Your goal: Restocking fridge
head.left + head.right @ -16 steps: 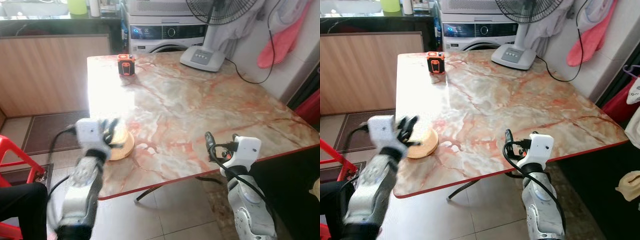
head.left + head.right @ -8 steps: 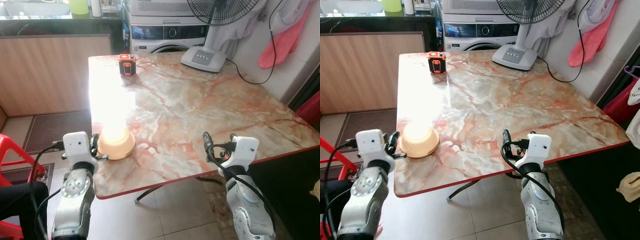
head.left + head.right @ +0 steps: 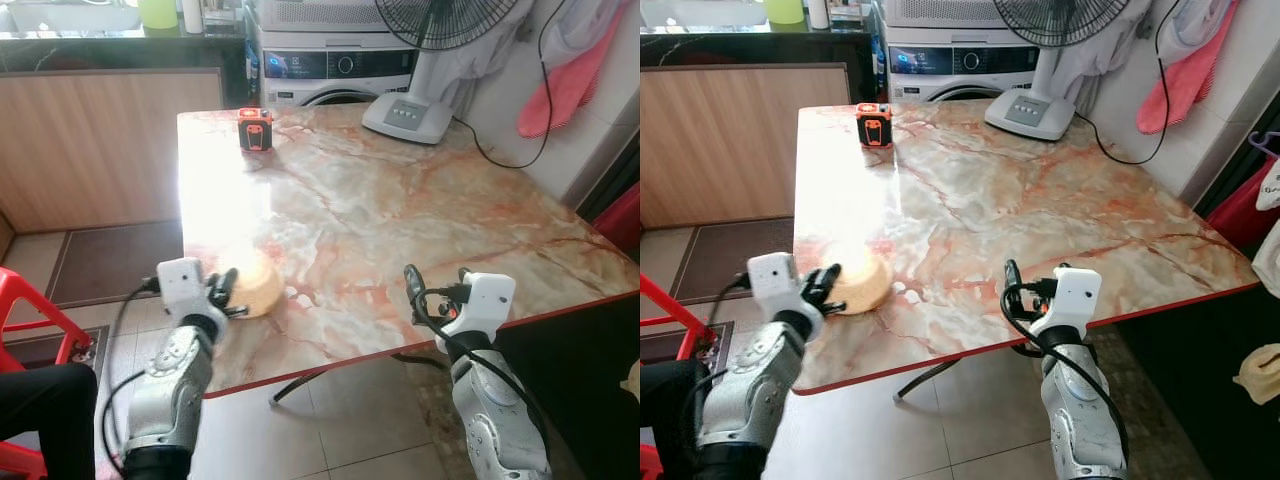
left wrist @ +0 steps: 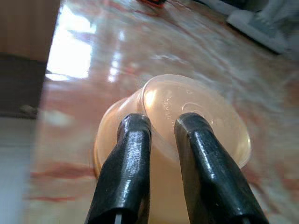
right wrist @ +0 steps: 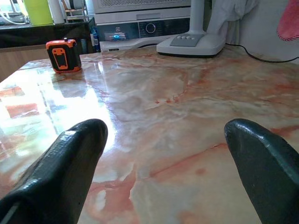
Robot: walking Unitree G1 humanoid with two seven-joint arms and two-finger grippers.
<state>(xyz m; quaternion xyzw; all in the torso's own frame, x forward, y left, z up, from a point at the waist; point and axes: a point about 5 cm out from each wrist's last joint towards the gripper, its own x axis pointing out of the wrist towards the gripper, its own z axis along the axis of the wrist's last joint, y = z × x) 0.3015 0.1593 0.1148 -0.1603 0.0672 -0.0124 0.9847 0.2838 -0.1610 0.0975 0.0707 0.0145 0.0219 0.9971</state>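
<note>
A translucent orange-tinted plastic tub [image 3: 257,284] stands upside down near the table's front left edge. In the left wrist view the two black fingers [image 4: 131,154] stand close together, in front of the tub's [image 4: 201,119] side, not gripping it. My right gripper [image 3: 438,285] hovers at the table's front edge, right of the middle, open with nothing between its fingers [image 5: 70,154].
The marble table [image 3: 400,210] carries an orange-black device [image 3: 254,128] at the far left and a fan base [image 3: 405,117] at the back. A washing machine [image 3: 330,65] stands behind. A red chair [image 3: 30,320] and a person's dark-clad knee [image 3: 40,400] are at my left.
My left gripper has moved from beside the table's edge up against the tub's side, without gripping it; the tub still stands flat, pushed a little to the right. The right arm has barely moved.
</note>
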